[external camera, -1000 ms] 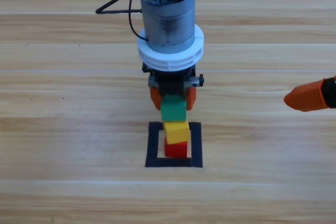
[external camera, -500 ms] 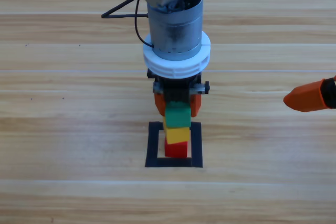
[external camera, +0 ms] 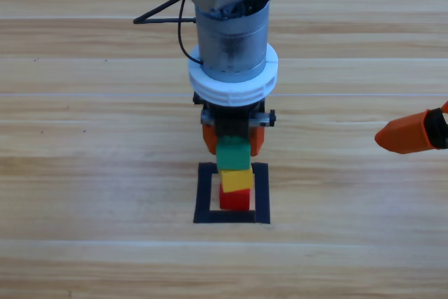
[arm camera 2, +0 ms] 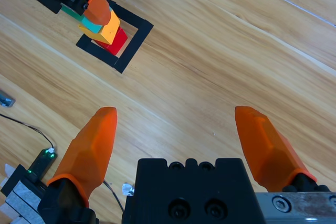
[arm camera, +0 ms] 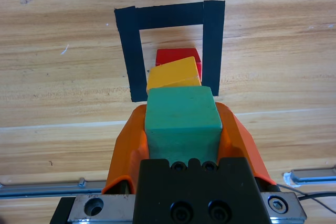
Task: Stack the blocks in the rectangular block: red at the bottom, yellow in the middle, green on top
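- Where the left arm comes down from the top of the high view, the left gripper (external camera: 232,139) hangs over the middle of the wooden table (external camera: 84,173), its two orange jaws closed against the sides of the green cube (external camera: 233,154).
- Seen from the left wrist view, the green cube (arm camera: 182,121) fills the space between the jaws, one jaw pressed to each side face.
- Below the green cube sits the yellow cube (external camera: 236,179), turned slightly askew, and under that the red cube (external camera: 234,199), which rests on the bare wood.
- From the high view the green cube meets the top of the yellow one; whether it fully rests there cannot be told.
- All three cubes stand as one column inside the black tape square (external camera: 204,194), towards its centre, with wood showing on both sides of the red cube.
- At the right edge of the high view waits the right gripper (external camera: 411,132), well apart from the stack.
- The right wrist view shows the right gripper (arm camera 2: 184,135) with its jaws spread wide and nothing between them, with the stack far off at top left.
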Controlling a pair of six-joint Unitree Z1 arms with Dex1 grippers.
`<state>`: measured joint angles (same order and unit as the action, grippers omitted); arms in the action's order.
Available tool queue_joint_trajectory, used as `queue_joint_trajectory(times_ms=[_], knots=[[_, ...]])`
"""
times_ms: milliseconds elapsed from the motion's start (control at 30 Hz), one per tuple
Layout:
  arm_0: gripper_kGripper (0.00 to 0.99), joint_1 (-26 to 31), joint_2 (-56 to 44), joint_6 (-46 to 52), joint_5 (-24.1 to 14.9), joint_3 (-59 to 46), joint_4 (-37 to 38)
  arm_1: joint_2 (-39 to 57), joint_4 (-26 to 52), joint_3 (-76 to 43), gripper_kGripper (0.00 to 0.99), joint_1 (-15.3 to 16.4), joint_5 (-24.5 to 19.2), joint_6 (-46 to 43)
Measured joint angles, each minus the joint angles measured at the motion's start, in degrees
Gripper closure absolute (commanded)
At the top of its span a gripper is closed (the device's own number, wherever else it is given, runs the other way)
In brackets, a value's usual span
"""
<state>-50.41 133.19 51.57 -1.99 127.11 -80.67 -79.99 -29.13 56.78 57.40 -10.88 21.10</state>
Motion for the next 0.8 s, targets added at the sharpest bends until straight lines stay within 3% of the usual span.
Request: queue_joint_trajectory(times_ms=[367, 433, 500, 533, 567, 600, 633, 800], knots=[[0.956, 0.00, 0.00, 0.00, -0.17, -1.12, 0.00, -0.49, 0.00, 0.00, 0.004, 0.00, 0.18, 0.00], [0.869, 0.00, 0.00, 0.00, -0.23, -1.13, 0.00, -0.49, 0.00, 0.00, 0.004, 0.00, 0.18, 0.00], [0.712, 0.00, 0.00, 0.00, -0.24, -1.13, 0.00, -0.49, 0.00, 0.00, 0.004, 0.00, 0.18, 0.00], [0.585, 0.00, 0.00, 0.00, -0.24, -1.13, 0.00, -0.49, 0.00, 0.00, 0.004, 0.00, 0.18, 0.00], [0.300, -0.01, 0.00, 0.05, -0.24, -1.13, 0.00, -0.49, 0.00, 0.00, 0.004, 0.00, 0.18, 0.00], [0.074, -0.01, 0.00, 0.13, -0.24, -1.13, 0.00, -0.49, -0.05, 0.00, 0.004, 0.00, 0.19, 0.00], [0.004, -0.01, 0.00, 0.18, -0.24, -1.12, 0.00, -0.49, -0.05, 0.00, 0.004, 0.00, 0.22, 0.00], [0.000, -0.04, -0.04, 0.57, -0.24, -1.11, 0.00, -0.49, -0.06, 0.00, 0.004, 0.00, 1.23, 0.00]])
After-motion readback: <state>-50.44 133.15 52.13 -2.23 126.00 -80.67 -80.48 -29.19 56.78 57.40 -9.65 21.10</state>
